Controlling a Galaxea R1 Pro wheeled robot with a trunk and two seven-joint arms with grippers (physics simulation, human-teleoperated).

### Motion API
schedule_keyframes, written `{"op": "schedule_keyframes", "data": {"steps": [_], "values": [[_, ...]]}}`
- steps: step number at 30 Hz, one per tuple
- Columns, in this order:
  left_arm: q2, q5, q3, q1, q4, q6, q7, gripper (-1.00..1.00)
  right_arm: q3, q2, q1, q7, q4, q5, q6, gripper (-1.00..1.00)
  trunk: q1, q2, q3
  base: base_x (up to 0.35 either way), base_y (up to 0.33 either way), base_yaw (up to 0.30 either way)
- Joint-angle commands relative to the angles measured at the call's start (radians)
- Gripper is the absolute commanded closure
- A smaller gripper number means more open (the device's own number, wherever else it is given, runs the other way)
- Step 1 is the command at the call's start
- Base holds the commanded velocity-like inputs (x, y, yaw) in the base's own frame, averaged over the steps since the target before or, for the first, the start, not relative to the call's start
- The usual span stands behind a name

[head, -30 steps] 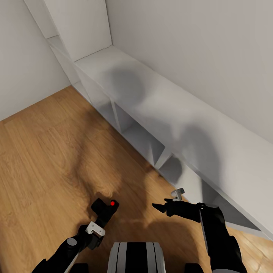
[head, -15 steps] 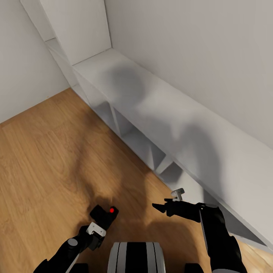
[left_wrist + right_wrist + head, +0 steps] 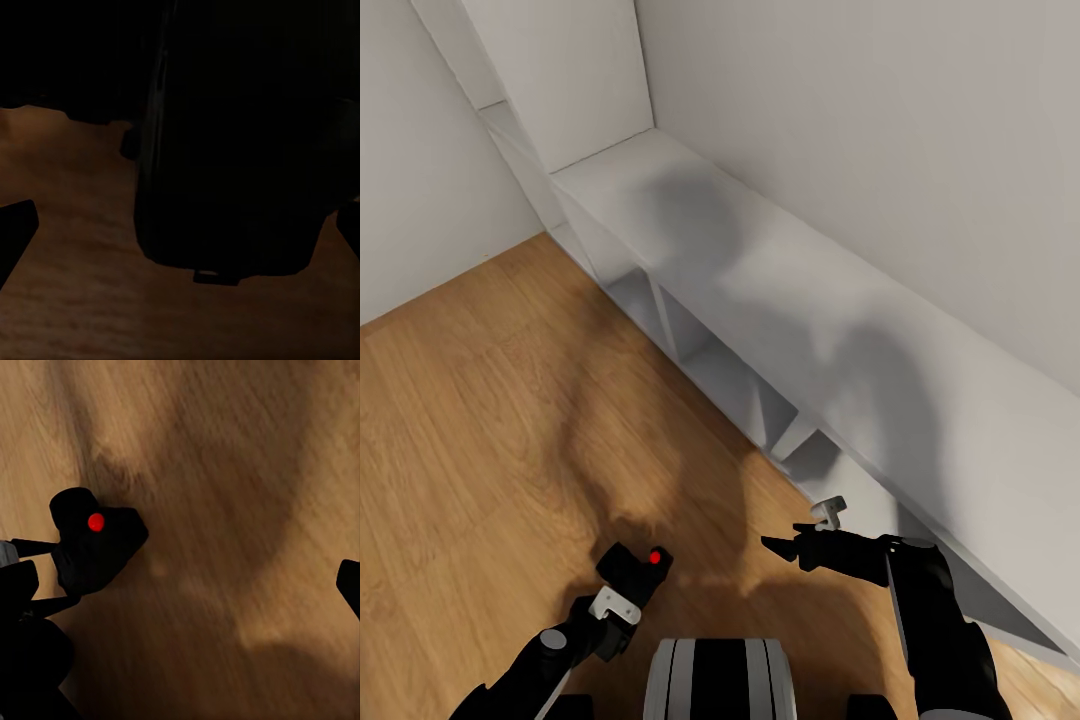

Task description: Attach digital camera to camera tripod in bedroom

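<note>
My left gripper is shut on the digital camera, a small black box with a red dot on top, held low over the wood floor just ahead of my trunk. The right wrist view looks down on the same camera clamped between the left fingers. The left wrist view shows the camera's dark body up close. My right gripper hangs to the camera's right, open and holding nothing, one fingertip at the picture's edge. The camera tripod is out of view.
This is the bedroom: a light wood plank floor and white walls. Low white cube shelving runs diagonally along the wall on my right, close to my right arm. A taller white unit stands at its far end.
The left gripper has drawn the camera slightly lower and closer to my trunk. The view has shifted a little, so the shelving sits slightly lower in the picture. The right gripper holds its place.
</note>
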Motion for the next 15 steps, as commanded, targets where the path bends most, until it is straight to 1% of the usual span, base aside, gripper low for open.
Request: {"op": "schedule_keyframes", "data": {"steps": [1,15], "values": [[0.001,-0.004,-0.002,0.0,-0.002,0.005,-0.003,-1.0,-0.003,0.001,-0.001,0.009,-0.001,0.007,0.006,-1.0,0.0,0.0,-0.001,0.002,0.0,0.0],[-0.001,-0.002,-0.002,0.0,-0.002,0.005,-0.003,-1.0,-0.003,0.001,-0.001,0.011,-0.002,0.007,0.006,-1.0,0.0,0.0,-0.001,0.0,0.0,0.0]]}}
